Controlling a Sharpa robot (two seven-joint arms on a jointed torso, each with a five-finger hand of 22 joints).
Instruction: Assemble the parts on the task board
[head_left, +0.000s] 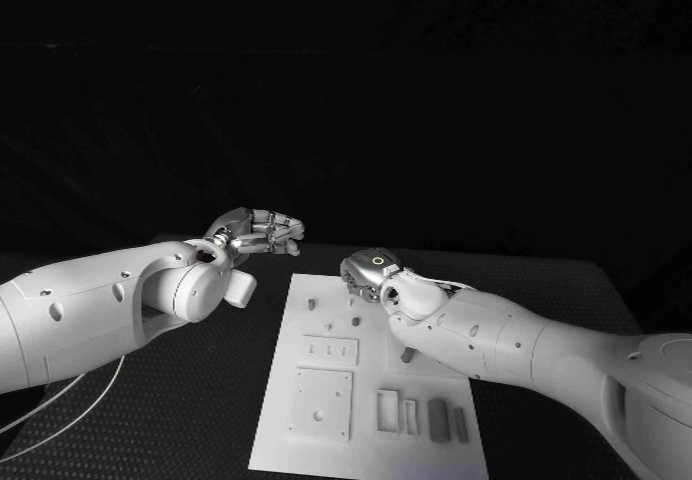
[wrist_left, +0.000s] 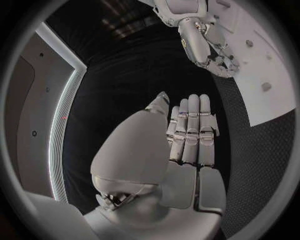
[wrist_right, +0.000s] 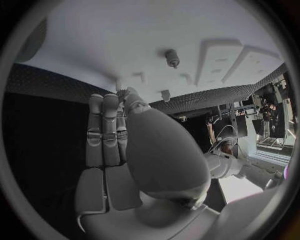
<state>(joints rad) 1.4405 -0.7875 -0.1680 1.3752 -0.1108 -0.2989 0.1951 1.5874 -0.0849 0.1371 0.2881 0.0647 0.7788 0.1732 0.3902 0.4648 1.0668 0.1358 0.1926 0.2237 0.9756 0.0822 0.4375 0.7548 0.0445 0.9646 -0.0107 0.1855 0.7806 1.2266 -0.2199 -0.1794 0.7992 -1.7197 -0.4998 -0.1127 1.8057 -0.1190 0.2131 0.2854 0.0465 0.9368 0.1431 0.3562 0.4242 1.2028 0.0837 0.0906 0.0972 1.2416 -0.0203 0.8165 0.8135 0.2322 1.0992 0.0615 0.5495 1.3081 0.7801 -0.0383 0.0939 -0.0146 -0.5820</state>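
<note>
Left robot hand (head_left: 257, 231) is raised with fingers loosely curled, holding nothing; right robot hand (head_left: 369, 274) points down, fingers curled toward the thumb

Two white arms w/ silver hands
Left arm (head_left: 101, 305): round joint, dark screw holes, thin cable. Right hand (head_left: 372, 272): green ring light.
</note>
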